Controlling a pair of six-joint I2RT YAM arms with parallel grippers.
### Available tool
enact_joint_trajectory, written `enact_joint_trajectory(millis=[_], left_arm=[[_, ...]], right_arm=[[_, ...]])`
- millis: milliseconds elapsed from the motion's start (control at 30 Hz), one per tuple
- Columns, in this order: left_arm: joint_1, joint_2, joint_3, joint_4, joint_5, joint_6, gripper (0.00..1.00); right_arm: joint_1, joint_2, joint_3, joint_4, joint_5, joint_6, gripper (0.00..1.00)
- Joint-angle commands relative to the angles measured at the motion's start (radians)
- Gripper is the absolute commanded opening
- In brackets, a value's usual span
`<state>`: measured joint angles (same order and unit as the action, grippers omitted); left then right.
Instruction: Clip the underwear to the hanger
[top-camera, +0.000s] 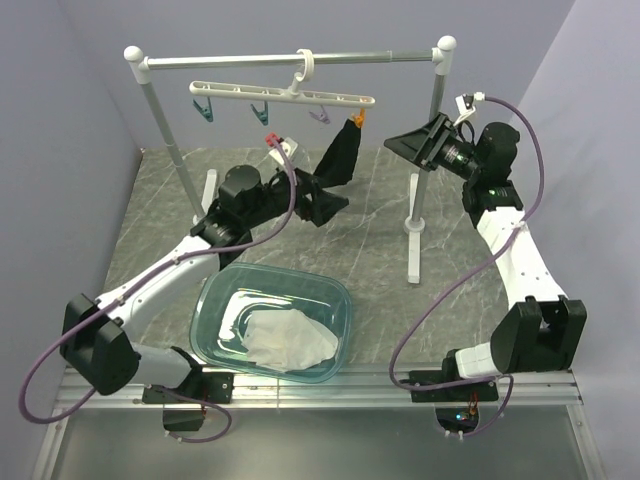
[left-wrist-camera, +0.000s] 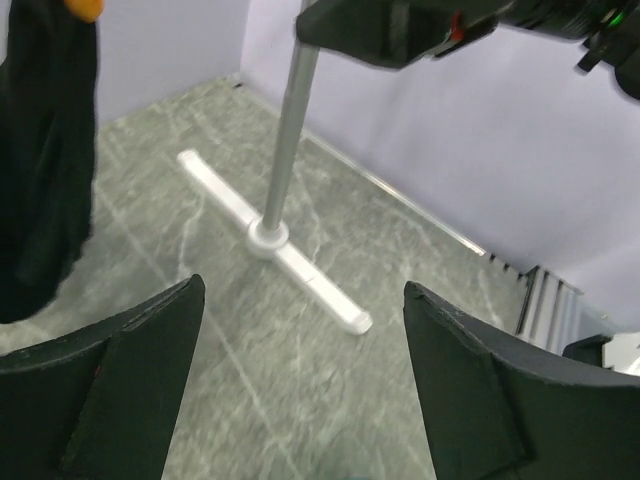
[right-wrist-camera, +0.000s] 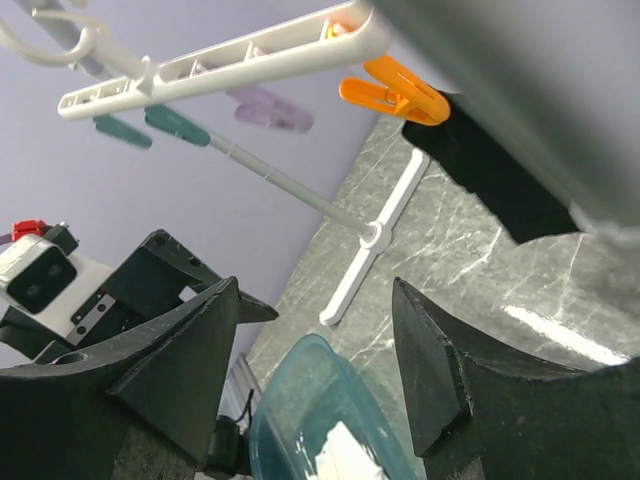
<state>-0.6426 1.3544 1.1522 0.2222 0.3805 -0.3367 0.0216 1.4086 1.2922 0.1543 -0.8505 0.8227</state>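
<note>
The white hanger hangs by its hook from the rack's metal rail, with two teal pegs, a purple peg and an orange peg. The black underwear hangs from the orange peg at the hanger's right end. It also shows in the left wrist view and the right wrist view. My left gripper is open and empty, just below the underwear's lower edge. My right gripper is open and empty, right of the hanger near the rack's right post.
The rack with ball-capped posts stands at the back, its white feet on the marbled table. A teal plastic bin at the front holds a white cloth.
</note>
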Motion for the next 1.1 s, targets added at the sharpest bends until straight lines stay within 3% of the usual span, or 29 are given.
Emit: enact_joint_trajectory(millis=[0, 300, 533, 767, 900, 1067], left_arm=[[0.003, -0.086, -0.069, 0.006, -0.057, 0.060, 0.85], [0.014, -0.250, -0.310, 0.060, -0.141, 0.162, 0.78], [0.063, -0.217, -0.474, 0.265, -0.045, 0.260, 0.76], [0.196, -0.019, -0.414, 0.397, 0.195, 0.237, 0.77], [0.205, -0.007, -0.355, 0.453, 0.180, 0.206, 0.80], [0.207, -0.058, -0.315, 0.431, 0.110, 0.185, 0.87]], right_arm=[[-0.011, -0.063, -0.028, 0.007, 0.002, -0.051, 0.69], [-0.011, -0.122, -0.083, -0.012, -0.056, -0.189, 0.65], [-0.011, -0.175, -0.146, -0.068, -0.082, -0.334, 0.64], [0.001, -0.185, -0.074, -0.229, -0.095, -0.523, 0.64], [0.020, -0.203, -0.037, -0.277, 0.005, -0.548, 0.62], [0.079, -0.272, -0.088, -0.156, 0.165, -0.508, 0.59]])
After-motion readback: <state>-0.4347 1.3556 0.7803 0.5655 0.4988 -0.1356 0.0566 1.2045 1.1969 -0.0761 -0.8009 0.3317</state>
